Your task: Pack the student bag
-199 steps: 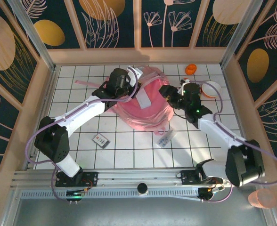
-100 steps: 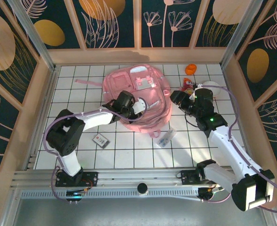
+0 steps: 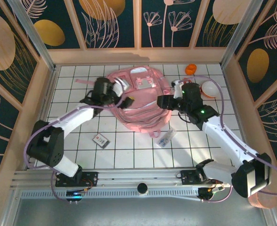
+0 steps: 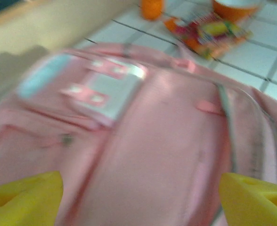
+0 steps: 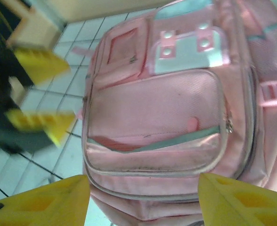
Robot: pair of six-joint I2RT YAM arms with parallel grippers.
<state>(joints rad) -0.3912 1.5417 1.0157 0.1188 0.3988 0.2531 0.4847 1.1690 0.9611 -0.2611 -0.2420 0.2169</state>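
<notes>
The student bag (image 3: 141, 101), a pale pink backpack, lies flat on the white tiled table with its front pockets up. In the top view my left gripper (image 3: 124, 97) hovers at the bag's left side, open. The left wrist view shows its yellow fingertips (image 4: 25, 197) spread wide, with the bag (image 4: 167, 141) blurred beneath them. My right gripper (image 3: 163, 101) is at the bag's right side, also open. Its yellow fingertips (image 5: 244, 200) stand apart over the bag (image 5: 157, 122), near an edge with a part-open front pocket zip. Nothing is held.
An orange item (image 3: 191, 69), a white and orange bowl (image 3: 211, 88) and a colourful snack packet (image 4: 207, 30) sit right of the bag. A small card (image 3: 101, 140) and a clear packet (image 3: 166, 138) lie in front. A pink strip (image 3: 84, 83) lies at the left. Wooden walls enclose the table.
The bag went from having its front flap lifted open to lying closed. My left gripper has opened and moved down and left to the bag's left edge. The right gripper has moved in to the bag's right side.
</notes>
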